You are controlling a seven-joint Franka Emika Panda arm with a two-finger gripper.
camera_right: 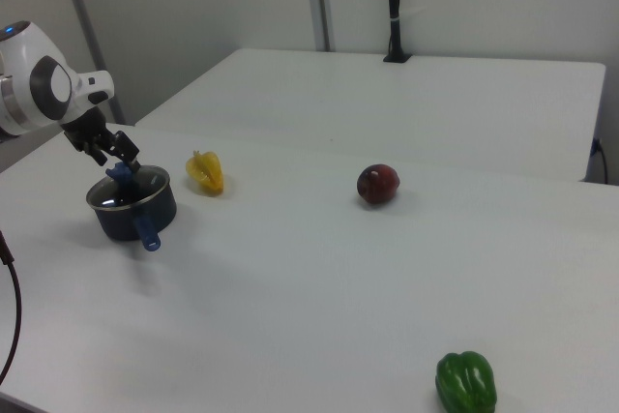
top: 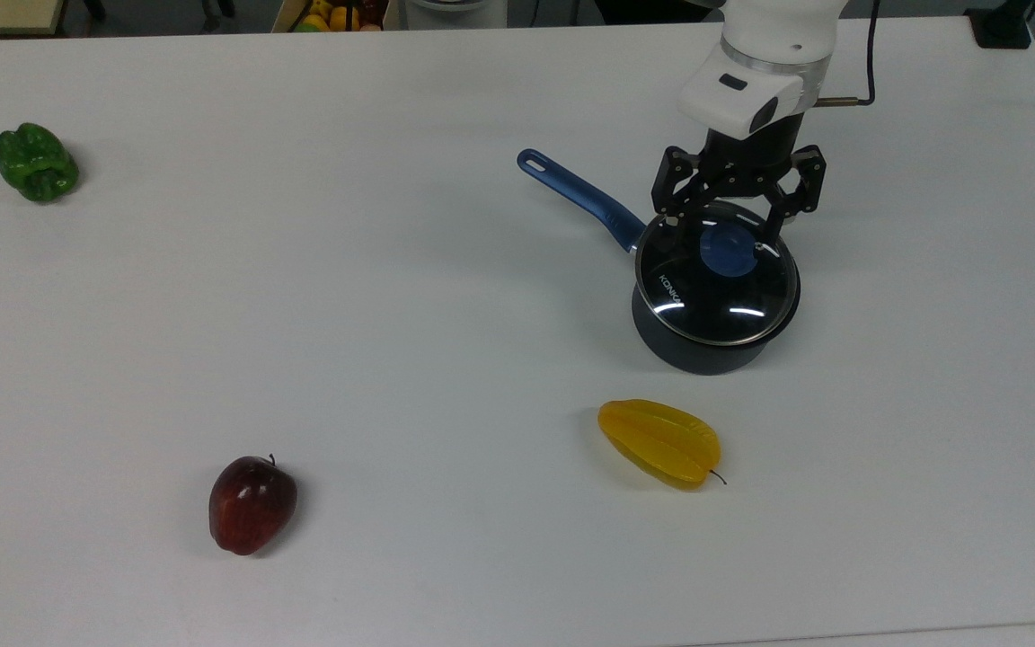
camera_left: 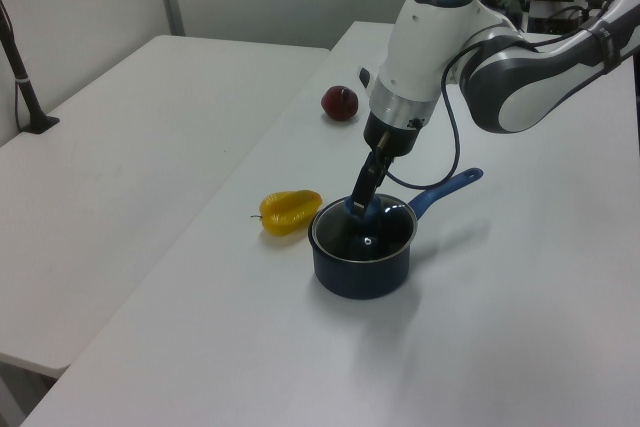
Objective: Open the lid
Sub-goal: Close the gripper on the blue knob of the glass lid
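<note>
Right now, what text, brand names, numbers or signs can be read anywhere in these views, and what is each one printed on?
"KONKA": white lettering on the glass of the lid, near its rim on the top view's left, readable in the top view.
In the left view and the right view the lettering is too small to read.
No readable text on the saucepan, the gripper, the fruit or the table.

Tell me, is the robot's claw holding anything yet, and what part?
Nothing yet. The claw is open, its fingers down on either side of the blue knob on the lid, which sits on the saucepan.
</note>
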